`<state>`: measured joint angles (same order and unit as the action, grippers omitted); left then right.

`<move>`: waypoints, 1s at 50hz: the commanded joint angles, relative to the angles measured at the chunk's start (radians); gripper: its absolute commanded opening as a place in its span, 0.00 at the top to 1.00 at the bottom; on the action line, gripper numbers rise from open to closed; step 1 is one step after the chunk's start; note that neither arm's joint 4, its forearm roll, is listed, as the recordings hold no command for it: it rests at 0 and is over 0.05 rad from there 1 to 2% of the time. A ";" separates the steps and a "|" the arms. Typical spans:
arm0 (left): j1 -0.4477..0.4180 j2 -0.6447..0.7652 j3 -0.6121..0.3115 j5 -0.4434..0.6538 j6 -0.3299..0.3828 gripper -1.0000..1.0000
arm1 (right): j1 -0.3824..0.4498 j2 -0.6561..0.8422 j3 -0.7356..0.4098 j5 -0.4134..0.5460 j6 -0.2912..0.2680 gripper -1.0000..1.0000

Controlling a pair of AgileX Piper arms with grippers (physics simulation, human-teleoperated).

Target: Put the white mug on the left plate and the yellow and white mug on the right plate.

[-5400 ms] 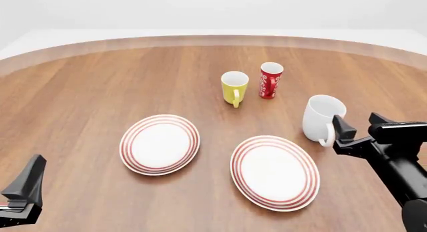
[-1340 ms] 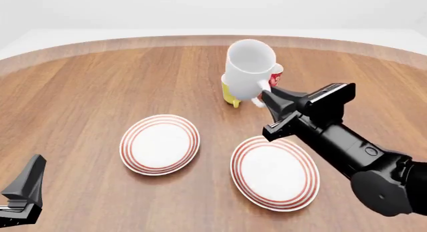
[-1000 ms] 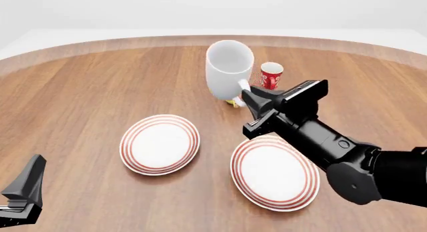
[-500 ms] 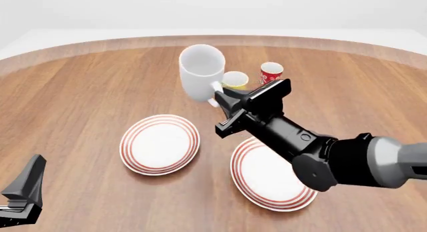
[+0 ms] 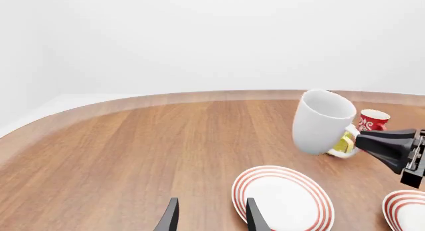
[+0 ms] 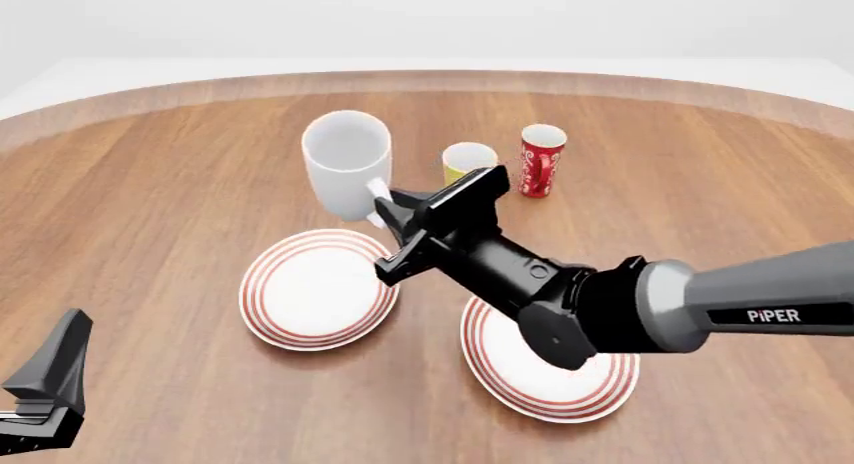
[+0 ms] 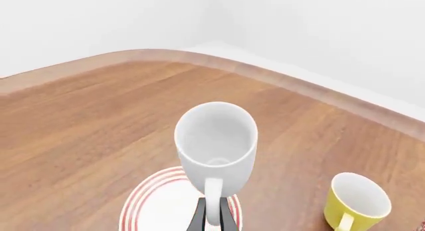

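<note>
Right gripper [image 6: 387, 202] clamped on handle of the white mug [image 6: 347, 164], held in air above far edge of the left plate [image 6: 319, 289]. Arm lettered "PiPER". Mug glossy, plain. Yellow and white mug [image 6: 469, 164] and red cup [image 6: 541, 160] stand beyond. Left gripper [image 5: 208, 222] parted, empty.

right arm [image 6: 747, 309]: "PiPER" in white on the grey link
red cup [image 6: 541, 160]: white markings, not readable
</note>
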<state>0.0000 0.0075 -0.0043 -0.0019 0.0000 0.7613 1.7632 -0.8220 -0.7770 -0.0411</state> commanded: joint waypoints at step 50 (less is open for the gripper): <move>0.000 0.000 0.000 0.000 0.000 0.00 | 0.077 0.196 -0.044 -0.013 0.045 1.00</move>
<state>0.0000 0.0075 -0.0043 -0.0019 0.0000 0.8355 1.9408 -0.8557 -0.7902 -0.0055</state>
